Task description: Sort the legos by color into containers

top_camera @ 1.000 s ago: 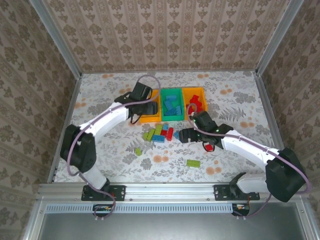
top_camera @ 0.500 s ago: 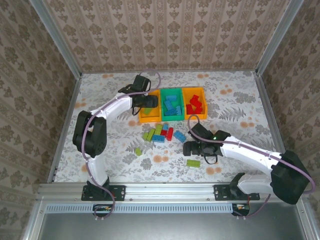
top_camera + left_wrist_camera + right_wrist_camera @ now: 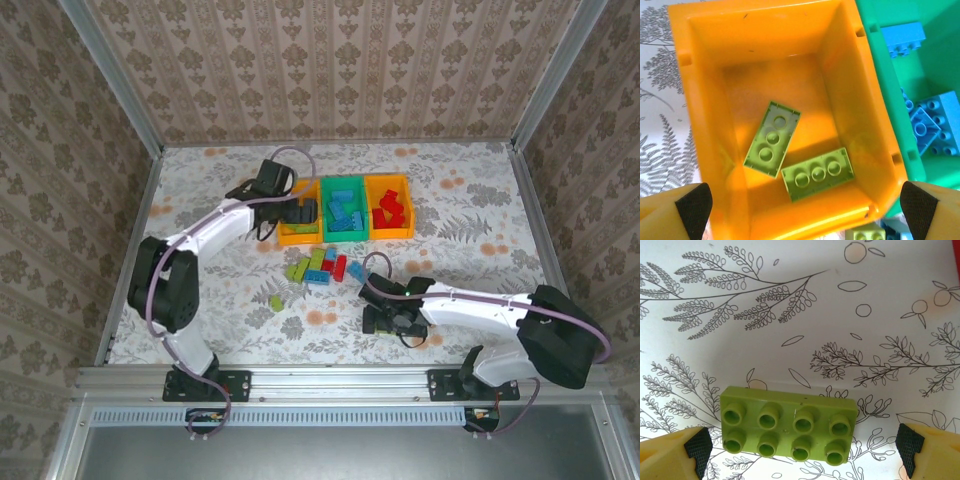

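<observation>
In the left wrist view two lime green legos (image 3: 772, 138) (image 3: 818, 173) lie studs-down in the left orange container (image 3: 695, 100). My left gripper (image 3: 805, 215) hangs open above them, holding nothing. Beside it the green container (image 3: 885, 70) holds blue legos (image 3: 930, 122). From above, the left gripper (image 3: 302, 212) is over the left orange container (image 3: 285, 238); the green container (image 3: 343, 184) and the right orange container (image 3: 388, 181), with red legos, stand next to it. My right gripper (image 3: 804, 452) is open, one fingertip at each end of a lime green lego (image 3: 789, 425) lying studs-up on the table.
A loose pile of green, blue and red legos (image 3: 320, 268) lies just in front of the containers. One small green lego (image 3: 276, 301) sits apart to the left. The right gripper (image 3: 380, 320) is low near the table's front edge; patterned walls enclose the table.
The left gripper has opened wider over the left orange container. The right arm has swung from the pile towards the front edge and come down over the lone green lego.
</observation>
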